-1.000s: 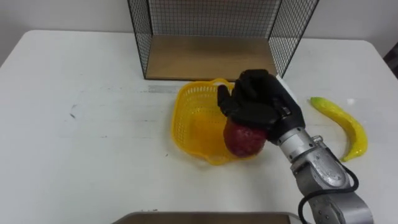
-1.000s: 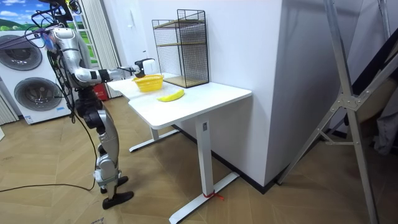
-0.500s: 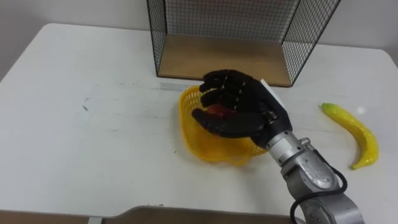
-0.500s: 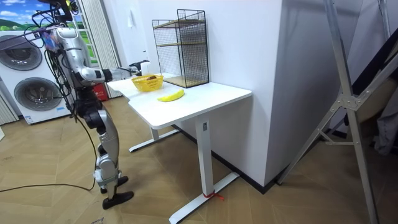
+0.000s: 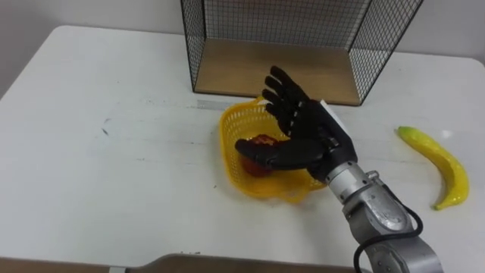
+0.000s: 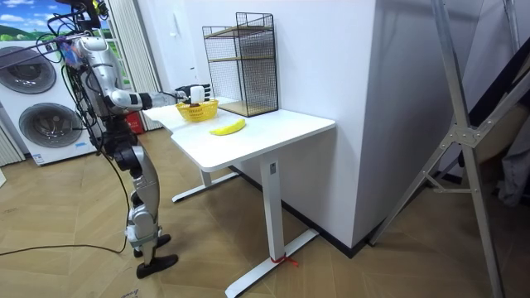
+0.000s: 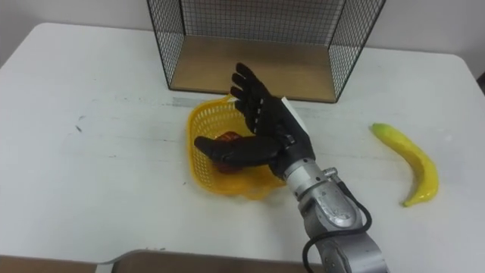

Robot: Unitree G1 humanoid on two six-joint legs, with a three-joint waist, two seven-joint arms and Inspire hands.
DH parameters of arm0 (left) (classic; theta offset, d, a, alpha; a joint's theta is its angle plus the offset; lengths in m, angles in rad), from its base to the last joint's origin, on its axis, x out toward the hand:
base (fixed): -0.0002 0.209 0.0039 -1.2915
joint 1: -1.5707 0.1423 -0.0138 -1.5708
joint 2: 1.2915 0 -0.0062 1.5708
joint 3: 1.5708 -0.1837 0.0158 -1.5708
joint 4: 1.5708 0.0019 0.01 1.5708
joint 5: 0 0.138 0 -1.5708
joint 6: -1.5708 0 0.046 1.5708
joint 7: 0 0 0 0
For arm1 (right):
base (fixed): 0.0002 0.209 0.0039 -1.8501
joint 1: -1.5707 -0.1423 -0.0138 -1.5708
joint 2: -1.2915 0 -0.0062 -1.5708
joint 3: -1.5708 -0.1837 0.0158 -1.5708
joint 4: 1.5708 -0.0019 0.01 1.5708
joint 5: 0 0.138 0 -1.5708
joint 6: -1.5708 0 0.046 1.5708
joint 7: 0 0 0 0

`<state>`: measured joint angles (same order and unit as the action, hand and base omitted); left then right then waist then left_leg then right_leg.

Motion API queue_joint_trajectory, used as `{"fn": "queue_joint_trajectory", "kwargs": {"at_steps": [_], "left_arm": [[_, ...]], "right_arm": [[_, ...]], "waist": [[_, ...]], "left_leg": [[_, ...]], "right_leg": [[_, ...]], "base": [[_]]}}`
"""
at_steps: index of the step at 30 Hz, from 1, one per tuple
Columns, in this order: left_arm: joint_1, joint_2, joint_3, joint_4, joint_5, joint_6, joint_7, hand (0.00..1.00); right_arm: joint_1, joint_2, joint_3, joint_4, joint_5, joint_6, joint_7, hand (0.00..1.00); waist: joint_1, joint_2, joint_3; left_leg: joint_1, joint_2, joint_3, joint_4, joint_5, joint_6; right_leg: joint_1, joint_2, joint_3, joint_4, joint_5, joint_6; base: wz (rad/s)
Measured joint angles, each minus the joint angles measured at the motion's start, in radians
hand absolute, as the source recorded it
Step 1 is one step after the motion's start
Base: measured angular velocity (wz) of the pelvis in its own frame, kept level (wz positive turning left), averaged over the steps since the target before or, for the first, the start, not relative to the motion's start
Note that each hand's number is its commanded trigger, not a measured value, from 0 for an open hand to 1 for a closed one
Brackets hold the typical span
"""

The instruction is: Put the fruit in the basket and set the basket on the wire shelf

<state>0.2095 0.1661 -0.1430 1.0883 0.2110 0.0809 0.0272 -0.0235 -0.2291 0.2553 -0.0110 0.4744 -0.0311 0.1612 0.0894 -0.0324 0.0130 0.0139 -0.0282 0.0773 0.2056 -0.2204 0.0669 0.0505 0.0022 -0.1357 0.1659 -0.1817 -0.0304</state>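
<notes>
We are uncurling our right robot hand [image 5: 307, 136], now empty, leaving the red fruit [image 5: 260, 140] in the basket [image 5: 227, 140]. Banana [image 5: 436, 154] is waiting at three o'clock.

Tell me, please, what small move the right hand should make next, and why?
Probably lift the right hand clear of the basket toward the banana: the hand is open, the red fruit lies in the basket, and the banana is on the table beside it.
</notes>
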Motion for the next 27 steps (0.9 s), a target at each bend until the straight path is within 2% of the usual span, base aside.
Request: {"fn": "queue_joint_trajectory", "kwargs": {"at_steps": [13, 17, 23, 25, 27], "left_arm": [[0.007, -0.006, 0.004, 0.031, 0.002, 0.0, 0.0, 0.0], [0.015, -0.006, 0.023, 0.032, -0.001, 0.0, 0.002, 0.0], [0.036, -0.005, 0.033, 0.029, -0.001, -0.003, 0.006, 0.0], [0.037, -0.008, 0.064, 0.031, -0.001, -0.008, 0.006, 0.0], [0.037, -0.008, 0.092, 0.031, -0.001, -0.016, 0.007, 0.0]], "right_arm": [[-0.009, -0.002, -0.03, -0.034, -0.009, 0.0, -0.027, 0.0], [-0.021, -0.006, -0.096, -0.093, -0.014, -0.001, -0.075, 0.0], [-0.036, -0.044, -0.203, -0.172, -0.054, -0.003, -0.164, 0.0], [-0.036, -0.052, -0.246, -0.18, -0.057, -0.003, -0.181, 0.0], [-0.036, -0.054, -0.288, -0.18, -0.054, -0.003, -0.214, 0.0]], "waist": [[-0.008, -0.002, -0.0045], [-0.018, 0.001, -0.0072], [-0.057, -0.011, -0.019], [-0.062, -0.02, -0.0143], [-0.065, -0.03, -0.0135]], "left_leg": [[0.006, 0.0, 0.001, 0.0, 0.0, 0.0], [0.016, 0.0, 0.002, 0.0, 0.0, 0.0], [0.019, 0.0, 0.005, 0.0, 0.0, 0.0], [0.024, 0.002, 0.012, -0.001, 0.0, 0.0], [0.026, 0.003, 0.02, 0.0, 0.0, 0.0]], "right_leg": [[0.006, 0.0, 0.0, 0.002, 0.0, 0.0], [0.016, 0.0, 0.004, 0.002, 0.0, 0.0], [0.017, 0.0, 0.002, 0.002, 0.0, 0.0], [0.02, 0.001, 0.005, 0.002, 0.0, 0.0], [0.019, 0.001, 0.011, 0.003, 0.0, 0.0]], "base": [[0.0], [0.0], [-0.01], [-0.09], [-0.09]]}}
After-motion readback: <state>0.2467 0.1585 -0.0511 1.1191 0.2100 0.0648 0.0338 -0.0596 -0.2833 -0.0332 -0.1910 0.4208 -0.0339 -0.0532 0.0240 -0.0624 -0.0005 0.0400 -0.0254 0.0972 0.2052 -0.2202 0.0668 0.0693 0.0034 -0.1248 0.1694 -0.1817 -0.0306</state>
